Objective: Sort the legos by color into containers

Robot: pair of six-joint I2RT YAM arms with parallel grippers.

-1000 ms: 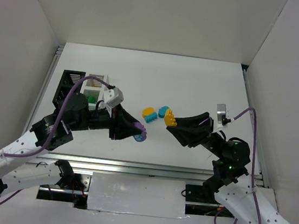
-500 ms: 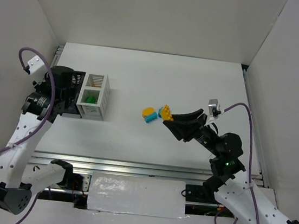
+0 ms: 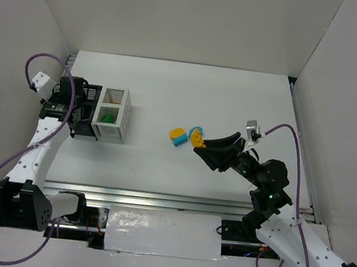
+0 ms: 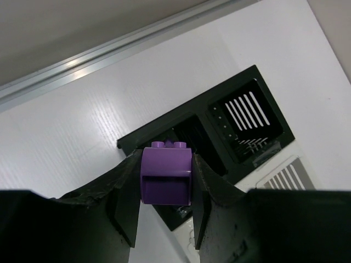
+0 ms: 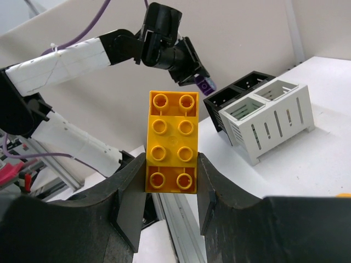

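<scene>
While purple brick hangs above black box, white box alongside

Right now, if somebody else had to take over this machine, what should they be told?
Left tool: shut on purple brick, above the black container.
Right tool: shut on yellow brick, held in the air.
Done: a green brick lies in the white container.
To do: drop both held bricks, then sort the yellow and teal bricks loose on the table.
</scene>
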